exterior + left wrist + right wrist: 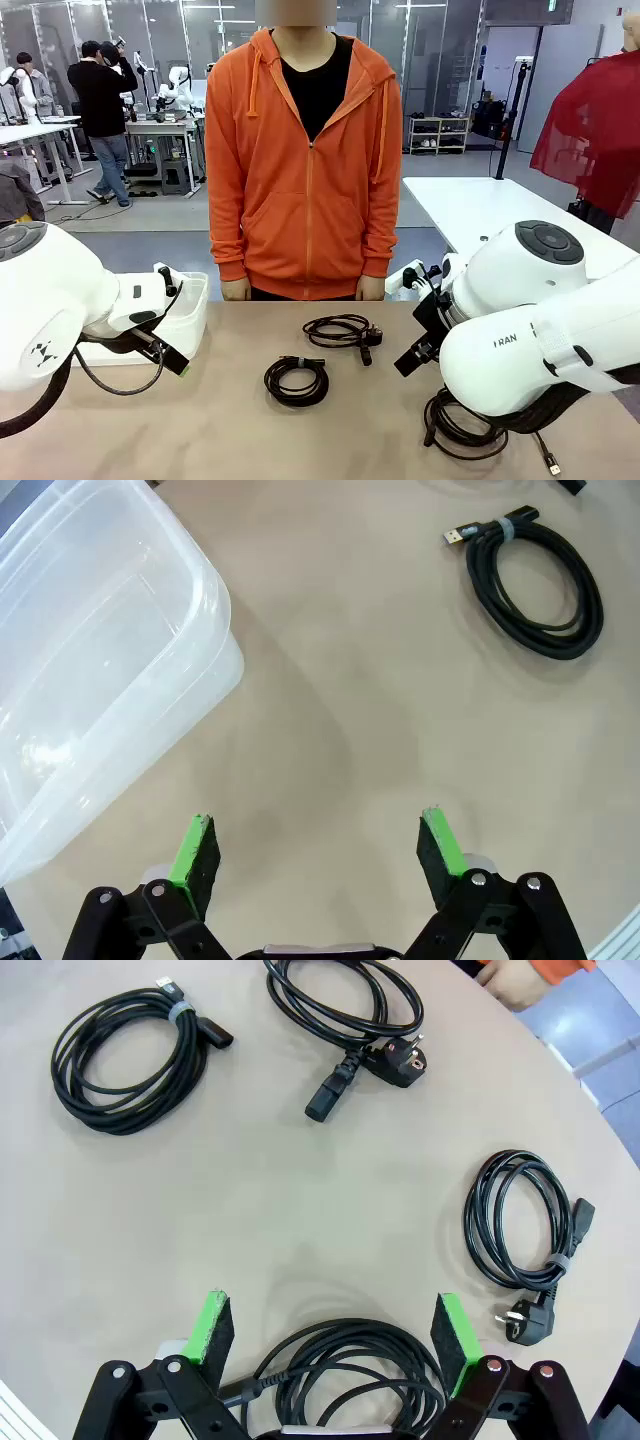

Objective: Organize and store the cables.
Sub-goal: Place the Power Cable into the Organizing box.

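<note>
In the left wrist view the left jaws stand wide apart with nothing between them, their green pads [198, 852] hanging over bare worktop [380, 710]; a clear plastic tub [190, 610] sits at the upper left of that frame; a banded coil [545, 595] of black cable with a flat metal plug lies at the upper right, well apart from the tub.

In the right wrist view the right jaws are likewise spread open and grip nothing; they flank a loose coil [350, 1360] lying on the worktop at the bottom centre of the frame, just under them; whether the pads touch it I cannot tell. Three more cables lie farther up that frame: one tied with a band at the upper left; a mains lead [340, 995] with a round plug and a socket end at the top centre; a third coil [520, 1220], banded, with a plug, at the right. A person's hand [510, 982] shows in the upper right corner.

In the front view the person [305, 170], in an orange hooded jacket, stands at the top centre; two coils lie at mid-frame, one nearer, one just behind it; another sits at the lower right, partly hidden under the right arm [540, 340]; every cable seen lies on the worktop, outside the tub.
</note>
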